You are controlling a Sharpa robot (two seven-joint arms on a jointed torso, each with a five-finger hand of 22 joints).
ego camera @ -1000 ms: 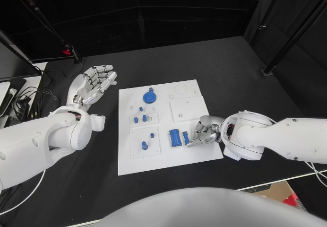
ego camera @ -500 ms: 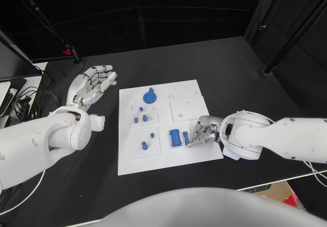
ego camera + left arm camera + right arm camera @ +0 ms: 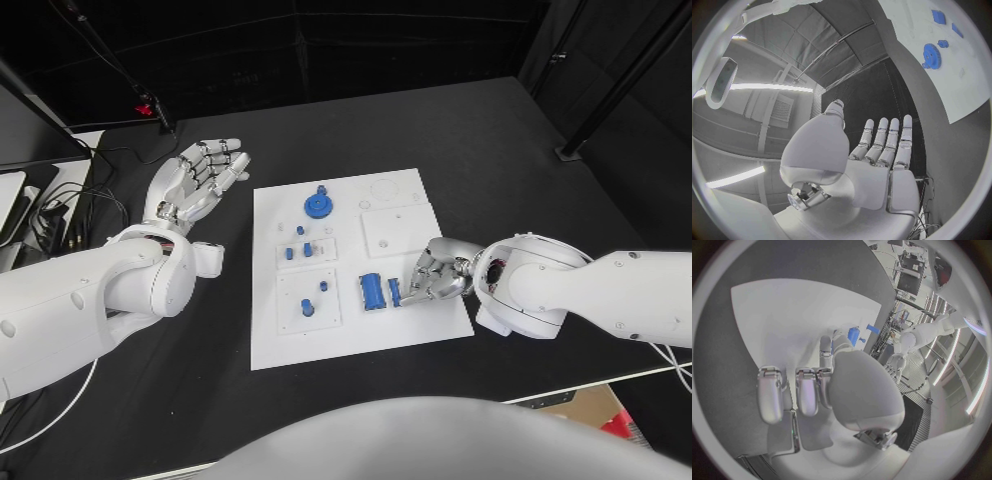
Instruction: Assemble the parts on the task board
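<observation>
The white task board lies mid-table, also seen in the wrist views. On it are a blue gear, small blue parts, two blue parts in a square plate, and two blue cylinders lying side by side. My right hand sits on the board's right part with fingers curled down, fingertips against the nearer cylinder. Whether it grips that cylinder is hidden. My left hand is flat and spread over the table, left of the board.
Cables and equipment lie at the table's left edge. A dark stand pole rises at the far right. Black table surface runs behind the board and to its right.
My right hand has shifted very slightly to the right at the cylinders. The left hand and the parts have stayed where they were.
</observation>
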